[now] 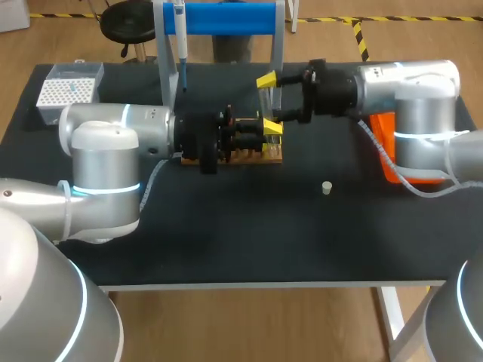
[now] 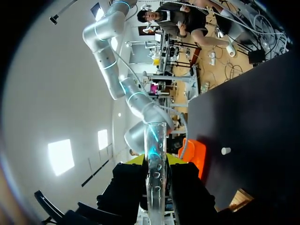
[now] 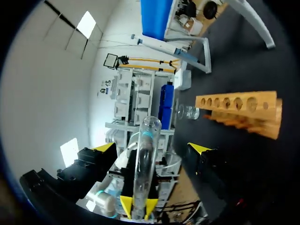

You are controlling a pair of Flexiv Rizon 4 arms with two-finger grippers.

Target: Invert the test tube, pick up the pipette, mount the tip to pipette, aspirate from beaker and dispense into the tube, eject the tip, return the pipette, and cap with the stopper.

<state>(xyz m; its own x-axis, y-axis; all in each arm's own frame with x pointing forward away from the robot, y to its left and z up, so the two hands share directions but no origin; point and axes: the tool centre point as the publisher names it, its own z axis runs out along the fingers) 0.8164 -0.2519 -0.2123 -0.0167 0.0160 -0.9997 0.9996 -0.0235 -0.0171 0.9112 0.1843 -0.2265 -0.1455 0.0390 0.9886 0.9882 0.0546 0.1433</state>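
Observation:
A clear test tube stands upright above the wooden rack. My left gripper is shut on its lower part; in the left wrist view the tube runs up from between the yellow tips of the left gripper. My right gripper is open around the tube's upper part, its fingers well apart from the glass. In the right wrist view the tube stands midway between the spread fingers of the right gripper. The pipette hangs on the blue stand. The small white stopper lies on the mat.
A white tip box sits at the back left. An orange container lies under my right arm. The blue-topped stand rises behind the rack. A small glass beaker stands beside the rack.

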